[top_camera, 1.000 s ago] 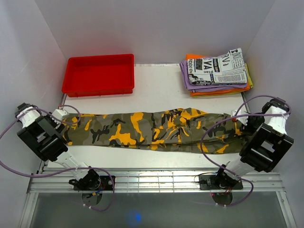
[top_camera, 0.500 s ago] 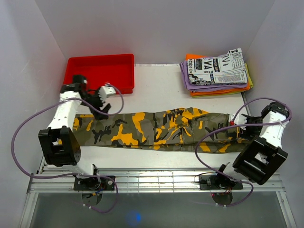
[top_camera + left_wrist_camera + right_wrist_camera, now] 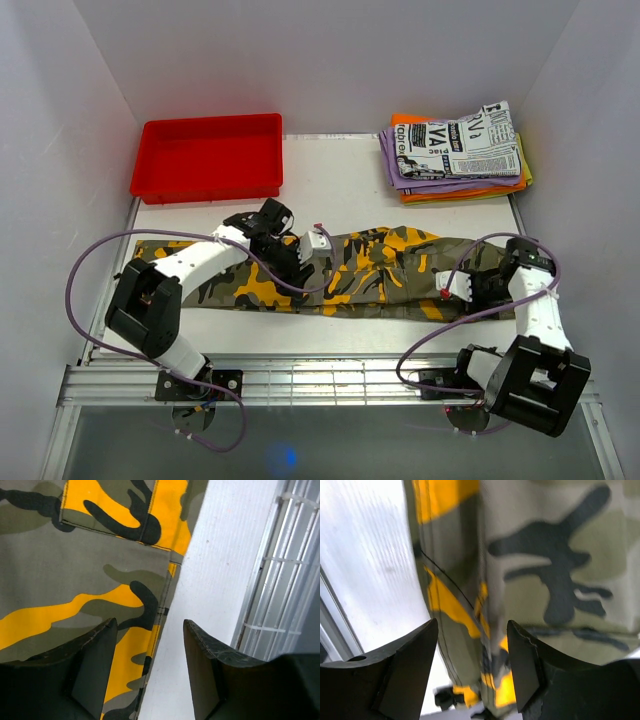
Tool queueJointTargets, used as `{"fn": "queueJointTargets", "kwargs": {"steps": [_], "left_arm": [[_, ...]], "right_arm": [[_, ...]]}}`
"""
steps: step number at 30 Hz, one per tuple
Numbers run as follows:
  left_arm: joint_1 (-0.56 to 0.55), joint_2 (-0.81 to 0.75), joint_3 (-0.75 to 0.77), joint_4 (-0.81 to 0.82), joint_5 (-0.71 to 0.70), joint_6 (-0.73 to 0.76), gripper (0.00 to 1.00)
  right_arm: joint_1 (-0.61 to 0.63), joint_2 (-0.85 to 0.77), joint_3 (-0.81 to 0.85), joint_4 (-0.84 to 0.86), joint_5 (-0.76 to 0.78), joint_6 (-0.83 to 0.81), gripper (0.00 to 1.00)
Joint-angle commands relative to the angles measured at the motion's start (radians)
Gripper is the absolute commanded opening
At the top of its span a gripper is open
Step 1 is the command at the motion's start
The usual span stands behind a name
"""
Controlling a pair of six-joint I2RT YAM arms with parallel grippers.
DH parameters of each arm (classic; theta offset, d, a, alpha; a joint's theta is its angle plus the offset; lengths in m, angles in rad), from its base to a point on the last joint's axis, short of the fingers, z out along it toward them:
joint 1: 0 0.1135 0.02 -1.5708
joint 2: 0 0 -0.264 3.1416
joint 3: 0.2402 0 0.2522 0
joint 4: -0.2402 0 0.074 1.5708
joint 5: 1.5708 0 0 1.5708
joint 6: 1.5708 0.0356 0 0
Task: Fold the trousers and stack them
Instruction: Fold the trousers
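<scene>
My left gripper (image 3: 150,630) hangs with jaws apart, nothing in them, over the near edge of the trousers (image 3: 380,265). My right gripper (image 3: 472,630) is spread too, over their bunched edge; it's blurred, perhaps touching cloth. The trousers lie stretched left to right across the table (image 3: 340,185).

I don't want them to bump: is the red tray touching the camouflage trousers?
Apart. The top view shows bare white table between the red tray and the trousers.
</scene>
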Motion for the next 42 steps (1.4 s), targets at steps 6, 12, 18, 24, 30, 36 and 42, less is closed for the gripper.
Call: {"fn": "queueJointTargets", "kwargs": {"steps": [6,12,18,24,30,36,42], "left_arm": [[-0.01,0.035,-0.045,0.147,-0.094,-0.114,0.68],[-0.01,0.049,-0.079,0.179,-0.097,-0.18,0.69],[-0.004,0.061,-0.087,0.205,-0.088,-0.246,0.7],[0.048,0.124,-0.047,0.199,-0.048,-0.32,0.69],[0.088,0.176,-0.024,0.196,-0.046,-0.366,0.69],[0.101,0.218,-0.018,0.187,-0.054,-0.383,0.68],[0.106,0.242,-0.004,0.176,-0.051,-0.401,0.68]], "right_arm": [[0.133,-0.101,-0.153,0.195,-0.03,0.17,0.61],[0.18,-0.095,-0.184,0.265,-0.012,0.246,0.59],[0.23,-0.072,-0.175,0.295,-0.013,0.294,0.43],[0.264,-0.041,-0.121,0.265,-0.012,0.312,0.08],[0.269,-0.048,-0.048,0.175,-0.029,0.305,0.08],[0.27,-0.113,0.032,0.006,-0.058,0.24,0.08],[0.276,-0.14,-0.095,-0.006,-0.046,0.216,0.08]]}}
